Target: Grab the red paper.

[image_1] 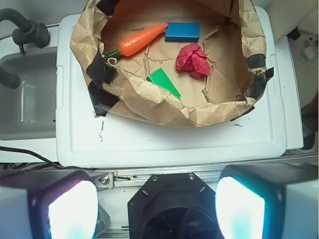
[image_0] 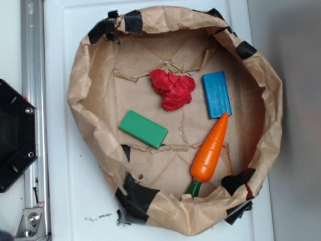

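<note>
Exterior view: a nest of brown crinkled paper (image_0: 173,45) patched with black tape (image_0: 133,198) sits on a white tray (image_0: 65,211); its raised walls keep loose pieces corralled in the hollow. The red paper (image_0: 173,89) lies toward 12 o'clock of the nest floor, a lumpy wad, clear of its neighbours. The blue block (image_0: 216,94) is just beside it at 3 o'clock, the green block (image_0: 143,129) lower toward 8 o'clock, the toy carrot (image_0: 210,149) down at 5 o'clock with its tip close to the blue block. My arm does not show here, only the dark base plate (image_0: 15,135) at 9 o'clock. Wrist view: I look down from high up and well back, the nest at 12 o'clock of frame, the red paper (image_1: 194,60) right of centre inside it. My gripper (image_1: 156,206) shows as two pale blurred fingers (image_1: 72,209) at the bottom corners, spread wide with nothing between them, sensible for a wad this bulky. My guess: nothing grasped yet; the approach must clear the near paper wall before descending, or it may snag.
</note>
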